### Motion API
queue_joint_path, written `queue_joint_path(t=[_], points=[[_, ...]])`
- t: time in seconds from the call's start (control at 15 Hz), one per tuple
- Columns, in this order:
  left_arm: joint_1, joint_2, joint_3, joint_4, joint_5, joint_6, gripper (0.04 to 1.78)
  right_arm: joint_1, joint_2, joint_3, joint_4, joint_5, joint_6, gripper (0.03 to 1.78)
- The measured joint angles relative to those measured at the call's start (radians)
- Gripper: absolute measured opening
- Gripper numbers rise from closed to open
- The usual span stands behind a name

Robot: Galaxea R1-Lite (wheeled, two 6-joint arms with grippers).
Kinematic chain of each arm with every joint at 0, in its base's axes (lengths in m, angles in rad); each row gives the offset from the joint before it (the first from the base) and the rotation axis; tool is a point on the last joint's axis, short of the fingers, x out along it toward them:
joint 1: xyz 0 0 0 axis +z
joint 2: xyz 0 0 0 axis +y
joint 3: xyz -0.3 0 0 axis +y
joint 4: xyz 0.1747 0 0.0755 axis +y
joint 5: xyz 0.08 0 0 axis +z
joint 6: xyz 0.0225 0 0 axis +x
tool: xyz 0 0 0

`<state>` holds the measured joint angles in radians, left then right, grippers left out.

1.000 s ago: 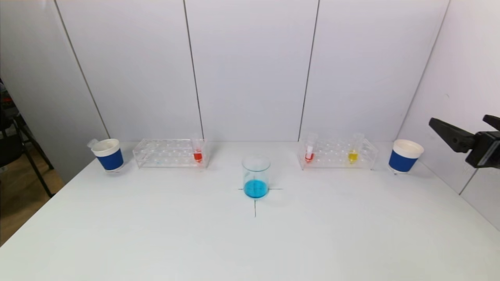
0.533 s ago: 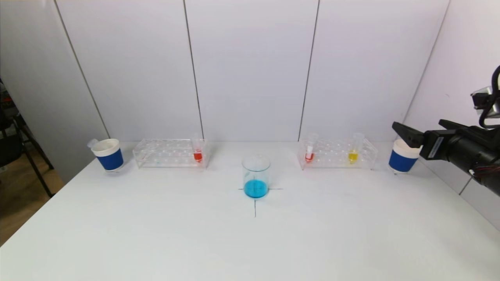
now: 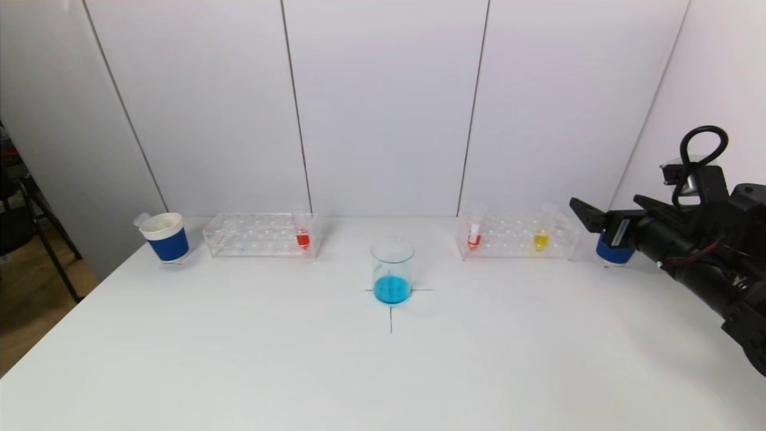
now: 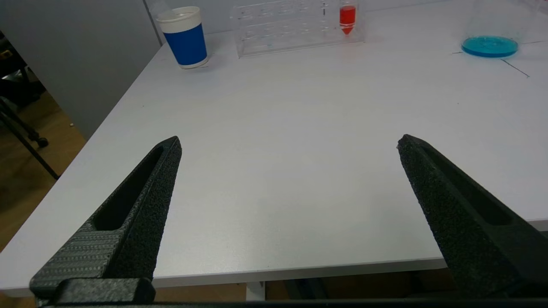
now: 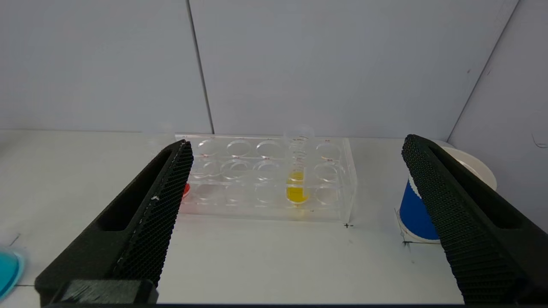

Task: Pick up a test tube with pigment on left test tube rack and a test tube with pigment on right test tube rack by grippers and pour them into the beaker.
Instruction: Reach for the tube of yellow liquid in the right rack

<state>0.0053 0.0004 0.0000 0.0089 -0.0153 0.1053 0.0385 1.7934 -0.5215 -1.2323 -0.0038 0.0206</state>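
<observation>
The clear left test tube rack point(image 3: 260, 234) holds one test tube of red pigment point(image 3: 303, 234) at its right end. On the right test tube rack point(image 3: 517, 236) stand a red tube point(image 3: 474, 234) and a yellow tube point(image 3: 541, 236). The beaker point(image 3: 392, 270), with blue liquid in its bottom, sits mid-table on a cross mark. My right gripper point(image 3: 607, 209) hovers open and empty just right of the right rack, facing the yellow tube point(image 5: 296, 188). My left gripper point(image 4: 289, 139) is open and empty over the table's near edge, outside the head view.
A blue paper cup point(image 3: 167, 236) stands left of the left rack. Another blue cup point(image 3: 613, 252) at the far right is partly hidden behind my right gripper. White wall panels close the back and right side. The table's left edge drops to the floor.
My right arm has come in from the right edge, moving leftward and lower, and now covers part of the right blue cup. Nothing on the table has moved.
</observation>
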Motion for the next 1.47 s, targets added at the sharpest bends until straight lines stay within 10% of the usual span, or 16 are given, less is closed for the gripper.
queue_joint_path(t=[0.53, 1.47], points=[[0.0, 0.0, 0.0, 0.0, 0.0, 0.0, 1.76, 0.013, 0.193, -0.026, -0.193, -0.064, 0.001, 1.77], [0.0, 0.001, 0.0, 0.0, 0.0, 0.0, 1.76, 0.015, 0.369, -0.173, -0.191, -0.069, -0.002, 1.77]])
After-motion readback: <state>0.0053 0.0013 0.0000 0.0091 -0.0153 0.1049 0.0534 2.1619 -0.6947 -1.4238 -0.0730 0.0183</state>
